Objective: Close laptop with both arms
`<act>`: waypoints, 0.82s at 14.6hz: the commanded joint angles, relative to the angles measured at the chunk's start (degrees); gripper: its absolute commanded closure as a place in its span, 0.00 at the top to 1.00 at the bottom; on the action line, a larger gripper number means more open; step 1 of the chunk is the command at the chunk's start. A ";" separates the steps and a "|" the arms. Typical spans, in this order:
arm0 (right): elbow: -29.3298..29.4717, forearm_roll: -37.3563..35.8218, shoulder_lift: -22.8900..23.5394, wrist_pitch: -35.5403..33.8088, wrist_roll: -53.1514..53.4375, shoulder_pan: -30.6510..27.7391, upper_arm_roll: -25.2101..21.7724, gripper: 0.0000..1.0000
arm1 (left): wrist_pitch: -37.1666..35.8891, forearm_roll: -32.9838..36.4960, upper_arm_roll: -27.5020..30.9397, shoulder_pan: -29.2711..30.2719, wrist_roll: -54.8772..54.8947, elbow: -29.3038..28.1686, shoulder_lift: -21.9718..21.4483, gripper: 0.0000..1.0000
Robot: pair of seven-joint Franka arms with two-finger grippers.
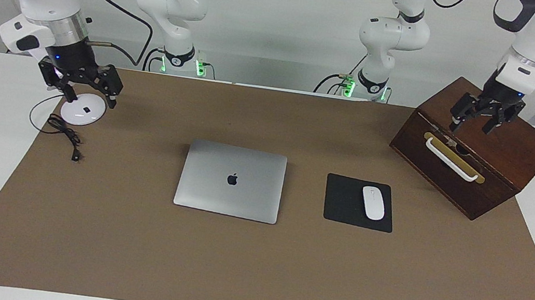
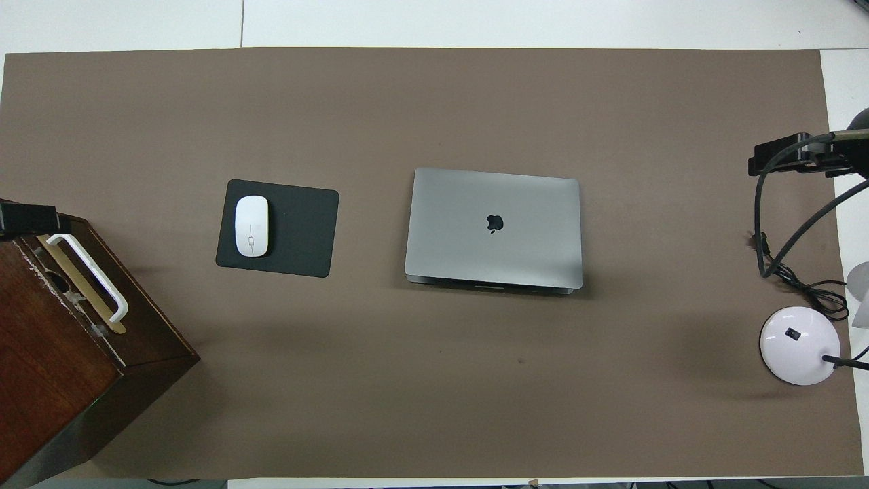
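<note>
Laptop (image 1: 230,180) lay shut at frame centre on the desk (image 1: 250,273). Left end effector (image 1: 481,116) hung spread over the wooden box (image 1: 475,158), upper right; right end effector (image 1: 90,88) gaped above the lamp base (image 1: 82,111), upper left.

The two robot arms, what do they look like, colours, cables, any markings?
Both are white jointed arms with dark grey joint caps and loose black cables. Each wrist ends in a silver metal ring, then a black section with a small blue light, then a black two-finger gripper: the left gripper and the right gripper. Green lights glow at both bases.
</note>
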 commanded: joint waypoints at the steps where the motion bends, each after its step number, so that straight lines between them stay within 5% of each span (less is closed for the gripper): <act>1: -1.74 -0.14 -1.40 0.58 -0.32 -0.45 0.20 1.00 | -5.73 1.19 -0.68 1.24 0.40 8.47 4.67 1.00; 5: -1.56 -0.22 -1.40 0.58 -0.58 -0.45 0.20 1.00 | -11.09 1.20 -0.69 1.33 0.40 14.11 8.45 1.00; 12: -1.65 -0.14 -1.49 0.40 -0.49 -0.45 0.20 1.00 | -11.28 1.11 -0.69 0.54 0.40 11.48 9.51 1.00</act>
